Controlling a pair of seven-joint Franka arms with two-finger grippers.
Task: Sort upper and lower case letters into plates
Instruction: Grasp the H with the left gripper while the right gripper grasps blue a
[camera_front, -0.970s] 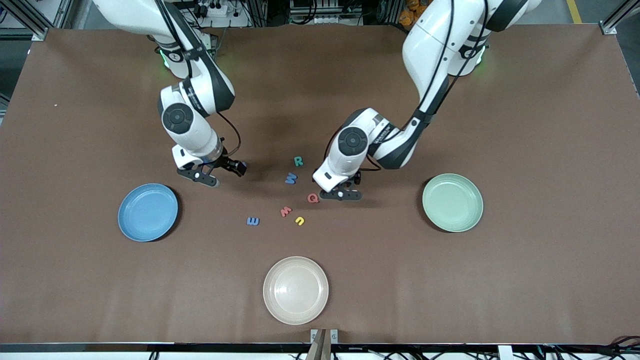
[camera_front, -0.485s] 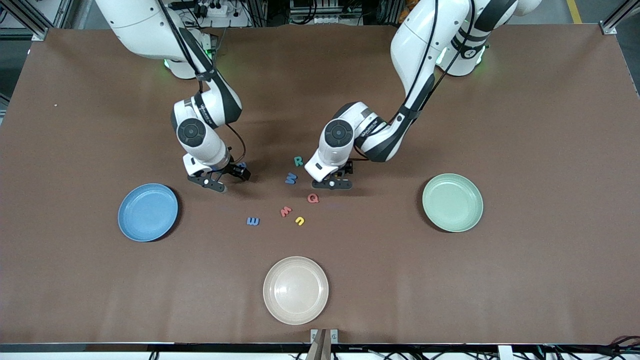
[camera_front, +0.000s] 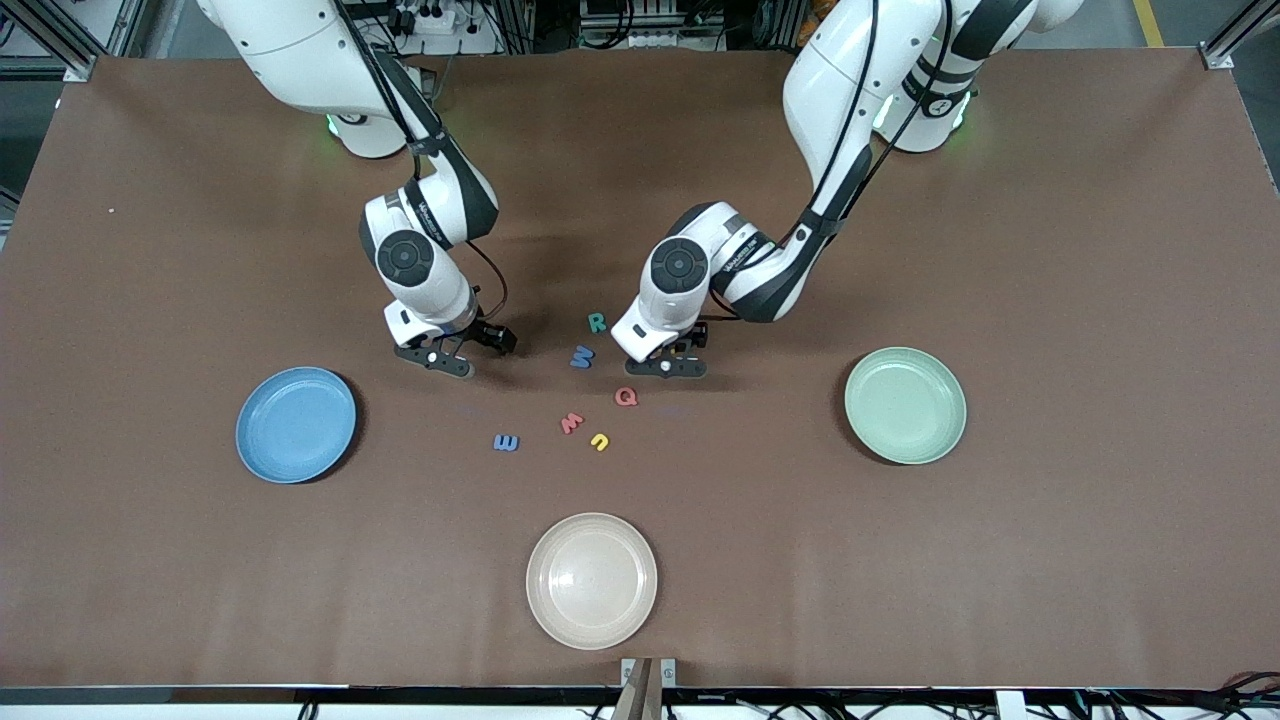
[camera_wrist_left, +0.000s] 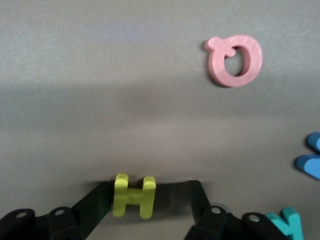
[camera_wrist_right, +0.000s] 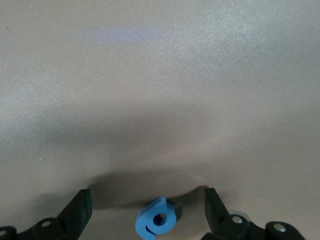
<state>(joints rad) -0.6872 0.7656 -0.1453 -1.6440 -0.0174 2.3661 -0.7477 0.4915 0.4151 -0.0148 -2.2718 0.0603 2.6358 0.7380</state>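
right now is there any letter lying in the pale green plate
No, the pale green plate holds nothing in the front view; visible letters such as the red Q lie on the table.

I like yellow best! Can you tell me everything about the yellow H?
The yellow H is a small, chunky toy letter that looks like foam: two thick posts joined by a bar. It lies flat on the brown table, between the left gripper's jaws, one on each side. Whether they touch it cannot be told. A pink Q lies apart from it.
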